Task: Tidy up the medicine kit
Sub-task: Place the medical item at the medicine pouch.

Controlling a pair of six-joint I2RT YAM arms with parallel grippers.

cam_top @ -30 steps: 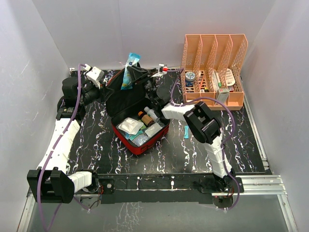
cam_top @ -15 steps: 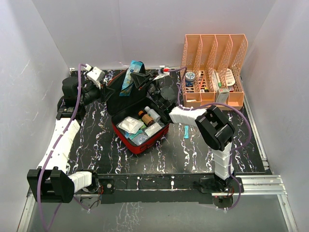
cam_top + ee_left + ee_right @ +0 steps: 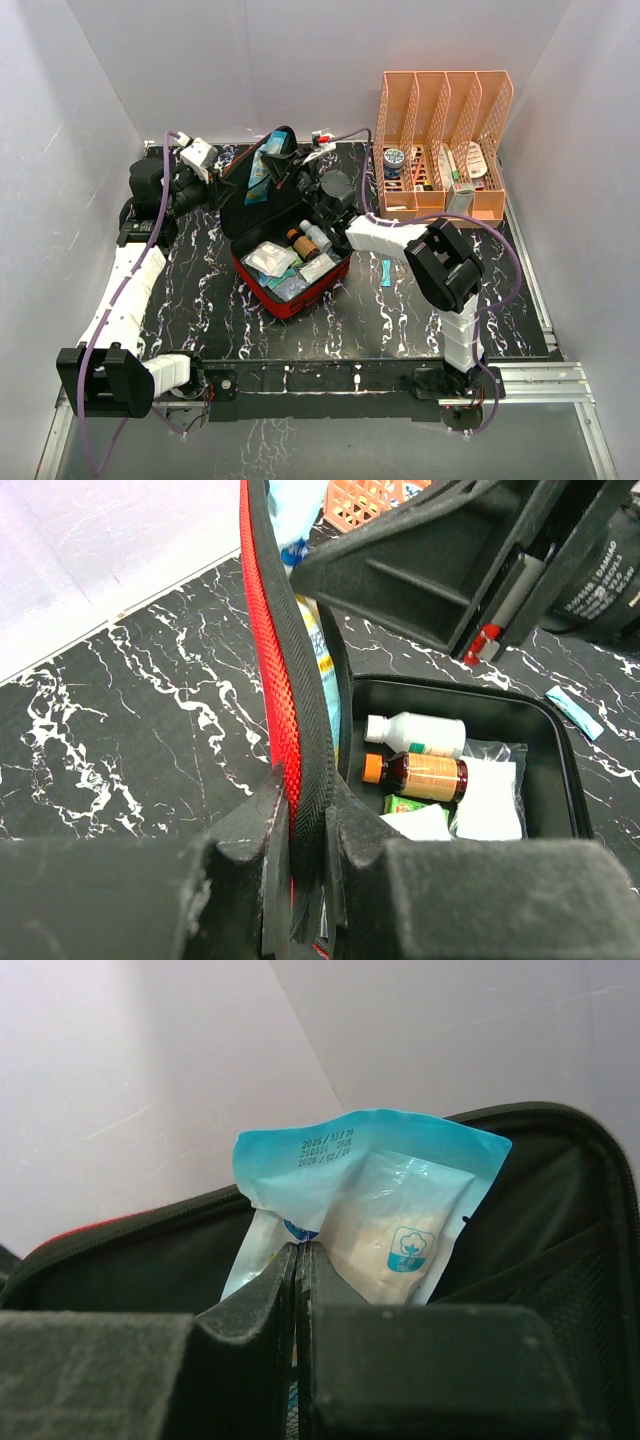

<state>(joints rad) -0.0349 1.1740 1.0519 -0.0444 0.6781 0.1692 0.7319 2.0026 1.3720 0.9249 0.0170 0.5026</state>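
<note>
Both tools work at the medicine kit [image 3: 287, 304], open at the middle of the tabletop [image 3: 200, 290]: the left tool [image 3: 300, 825] clamps its upright lid [image 3: 284, 680], the right tool [image 3: 297, 1260], jaws pressed together, meets the blue packet [image 3: 385, 1195] tucked into that lid, which next probably needs pushing fully down.

medicine kit [image 3: 283, 720]: woven red cloth | packet [image 3: 390, 1200]: glossy plastic film | table [image 3: 200, 280]: polished marble-look

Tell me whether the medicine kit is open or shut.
Open: the medicine kit has its lid standing raised, rim pinched in the left tool, and a brown bottle lies exposed inside.
</note>
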